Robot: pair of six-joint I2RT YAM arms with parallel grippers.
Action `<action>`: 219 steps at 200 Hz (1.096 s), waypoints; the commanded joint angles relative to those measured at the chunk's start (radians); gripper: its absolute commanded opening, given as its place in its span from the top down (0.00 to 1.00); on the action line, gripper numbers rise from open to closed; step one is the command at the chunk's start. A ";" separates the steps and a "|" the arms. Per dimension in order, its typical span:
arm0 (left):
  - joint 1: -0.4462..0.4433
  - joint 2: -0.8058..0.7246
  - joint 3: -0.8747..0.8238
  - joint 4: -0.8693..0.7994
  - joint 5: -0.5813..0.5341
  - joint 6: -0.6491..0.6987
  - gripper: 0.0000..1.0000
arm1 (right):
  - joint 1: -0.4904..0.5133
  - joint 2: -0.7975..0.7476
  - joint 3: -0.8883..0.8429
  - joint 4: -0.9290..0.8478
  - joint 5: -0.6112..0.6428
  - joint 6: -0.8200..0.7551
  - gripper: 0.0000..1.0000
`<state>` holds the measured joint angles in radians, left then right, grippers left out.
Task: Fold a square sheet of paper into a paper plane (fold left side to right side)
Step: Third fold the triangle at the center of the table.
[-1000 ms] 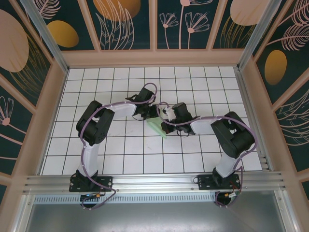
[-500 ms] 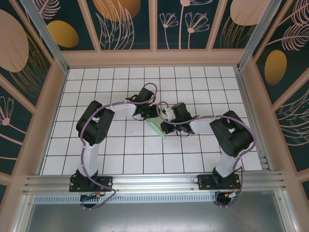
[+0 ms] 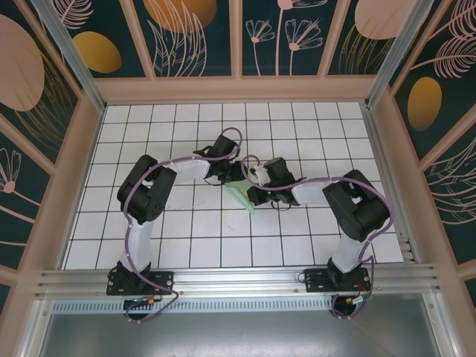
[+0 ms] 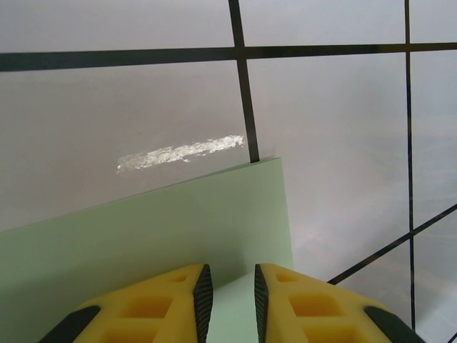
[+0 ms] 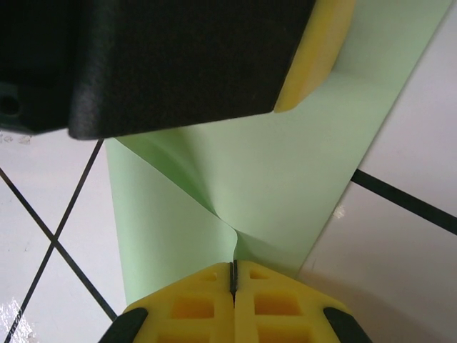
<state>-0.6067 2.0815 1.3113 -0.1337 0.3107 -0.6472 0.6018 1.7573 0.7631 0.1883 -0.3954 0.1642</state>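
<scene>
at the middle of the table, the square sheet of paper lies creased. right gripper is pinched tight on its fold; left gripper jaws stand slightly apart over it.

The square sheet of paper lies on the surface near its middle, between the two tools. The left tool stands at the sheet's far left side, its fingers over the paper; beyond them one corner of the sheet lies just beside a grid line. The right tool sits at the sheet's right side, with a raised ridge of the paper between its fingertips. The left tool is close by, just beyond the right one. Both arm bases stand at the surface's near edge.
</scene>
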 commanded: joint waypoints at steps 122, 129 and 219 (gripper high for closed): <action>0.068 -0.102 0.114 -0.195 -0.077 0.038 0.61 | 0.013 0.065 0.010 -0.082 0.013 -0.001 1.00; 0.070 -0.132 0.080 -0.179 -0.075 0.028 0.64 | 0.013 0.064 0.010 -0.082 0.011 -0.002 1.00; 0.004 -0.362 -0.286 0.165 0.162 -0.187 0.76 | 0.012 0.076 0.021 -0.084 0.017 -0.008 1.00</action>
<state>-0.5606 1.7267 1.0611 -0.0940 0.3908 -0.7574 0.6041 1.7813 0.7910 0.1780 -0.4026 0.1635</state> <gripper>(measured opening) 0.239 0.067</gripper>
